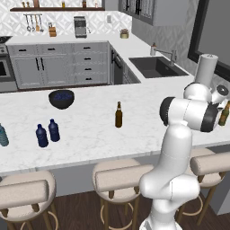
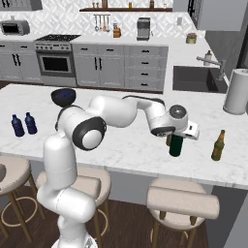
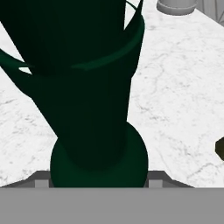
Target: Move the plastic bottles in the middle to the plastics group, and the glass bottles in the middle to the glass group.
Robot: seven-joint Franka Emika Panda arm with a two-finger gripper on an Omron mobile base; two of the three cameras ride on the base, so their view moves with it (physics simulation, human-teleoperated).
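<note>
Marble counter (image 2: 121,145); green bottle's (image 2: 176,145) top hidden.

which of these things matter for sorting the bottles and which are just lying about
Job: green bottle in the gripper; brown bottle mid-counter; two blue bottles and the teal bottle; olive bottle of the glass group.

Lying about: bowl, paper towel roll, sink, stools.
</note>
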